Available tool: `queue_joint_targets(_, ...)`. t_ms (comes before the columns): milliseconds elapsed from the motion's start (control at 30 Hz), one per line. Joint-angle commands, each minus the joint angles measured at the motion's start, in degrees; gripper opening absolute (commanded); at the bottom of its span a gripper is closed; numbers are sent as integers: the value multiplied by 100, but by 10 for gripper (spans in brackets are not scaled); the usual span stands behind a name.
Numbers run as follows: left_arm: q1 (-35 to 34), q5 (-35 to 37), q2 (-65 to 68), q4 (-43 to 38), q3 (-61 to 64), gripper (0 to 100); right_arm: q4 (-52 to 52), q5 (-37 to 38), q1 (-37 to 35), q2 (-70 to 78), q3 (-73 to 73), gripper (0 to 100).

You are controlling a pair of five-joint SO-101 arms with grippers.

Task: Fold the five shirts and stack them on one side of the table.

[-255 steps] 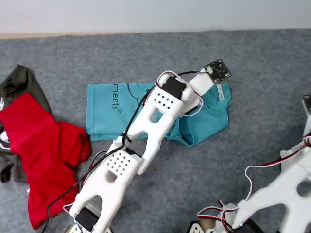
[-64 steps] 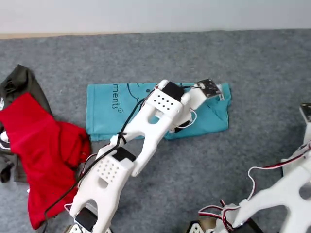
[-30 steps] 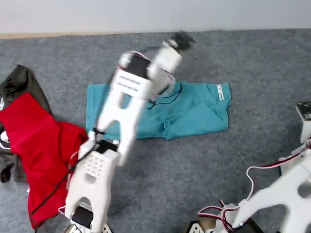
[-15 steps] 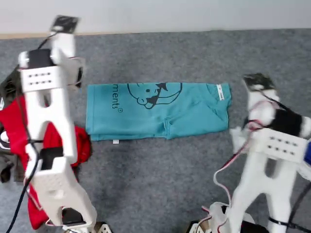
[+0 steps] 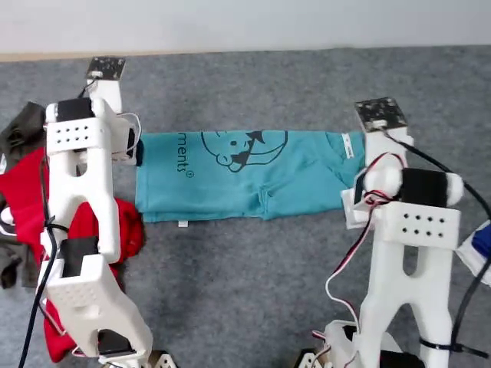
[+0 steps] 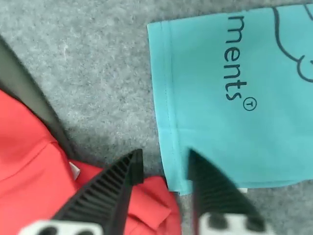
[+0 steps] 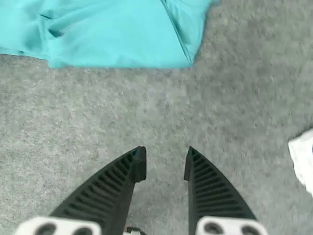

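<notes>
A teal shirt lies folded lengthwise as a long band across the middle of the grey table, print side up. My left gripper is open just above the shirt's left end, over its near corner and beside the red shirt. In the high view that gripper sits at the band's left edge. Off the band's right end, near its front corner, my right gripper hangs open over bare carpet with nothing between its fingers.
A red shirt lies crumpled at the left on top of a dark olive shirt. White and blue cloth shows at the right edge, behind the right arm. Grey carpet lies bare in front of and behind the teal shirt.
The left arm let go of the teal shirt's right part and swung over to its left end. The right arm came in from the lower right to the shirt's right end.
</notes>
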Motion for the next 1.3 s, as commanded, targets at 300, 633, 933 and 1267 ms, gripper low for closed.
queue_joint_targets(300,70,44,1371,-308,-778,228,180,-26,1481,-171,-387,133)
queue_joint_targets(633,193,35,2523,-123,-1771,228,180,466,1771,-171,-387,133)
queue_joint_targets(933,237,141,3411,501,-3011,179,136,545,1771,-171,-396,133)
queue_joint_targets(1267,484,158,4510,1389,-4690,2,145,545,1771,-171,-422,133)
